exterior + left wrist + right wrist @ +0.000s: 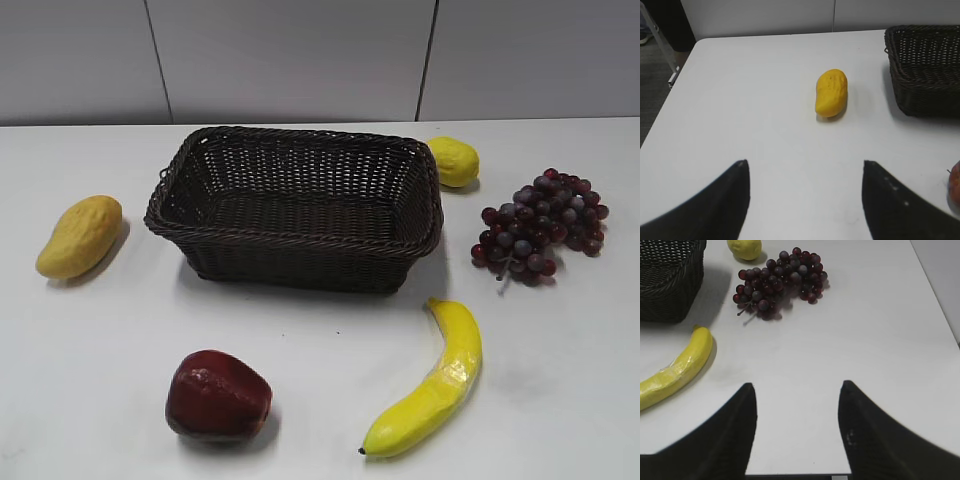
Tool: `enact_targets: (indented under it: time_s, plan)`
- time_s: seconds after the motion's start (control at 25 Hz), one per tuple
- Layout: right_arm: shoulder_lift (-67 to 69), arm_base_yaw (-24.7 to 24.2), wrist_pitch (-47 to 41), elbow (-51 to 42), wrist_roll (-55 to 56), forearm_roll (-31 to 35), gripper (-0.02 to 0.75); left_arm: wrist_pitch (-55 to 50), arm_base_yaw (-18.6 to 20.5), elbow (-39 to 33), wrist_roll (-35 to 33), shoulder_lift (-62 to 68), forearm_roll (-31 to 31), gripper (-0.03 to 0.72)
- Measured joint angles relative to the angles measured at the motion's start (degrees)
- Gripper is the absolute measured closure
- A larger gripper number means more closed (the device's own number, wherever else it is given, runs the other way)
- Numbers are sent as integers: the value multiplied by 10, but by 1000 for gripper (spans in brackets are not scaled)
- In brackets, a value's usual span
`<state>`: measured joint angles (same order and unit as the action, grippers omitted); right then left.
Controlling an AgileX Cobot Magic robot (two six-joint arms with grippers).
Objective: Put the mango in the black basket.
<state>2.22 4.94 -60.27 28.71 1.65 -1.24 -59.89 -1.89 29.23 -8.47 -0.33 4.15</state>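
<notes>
We see the mango (79,236) lying at the left of the frame on the worktop (320,380), beside the black basket (296,205). Left gripper (805,170) and right gripper (797,390) hang spread, holding nothing.

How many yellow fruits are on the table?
3. The mango lies left of the black basket. The lemon sits by the basket's far right corner. The banana lies in front, toward the right. Nothing shows inside the basket.
</notes>
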Motion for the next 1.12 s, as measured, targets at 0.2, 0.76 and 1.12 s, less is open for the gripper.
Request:
enact_targets:
  time_s: [0.2, 0.76, 1.12]
  plan:
    - [0, 0, 0, 0, 0, 0, 330, 0, 0, 0, 0, 0, 0, 158]
    - [0, 0, 0, 0, 0, 0, 330, 0, 0, 0, 0, 0, 2, 158]
    - [0, 0, 0, 0, 0, 0, 330, 2, 0, 0, 0, 32, 3, 158]
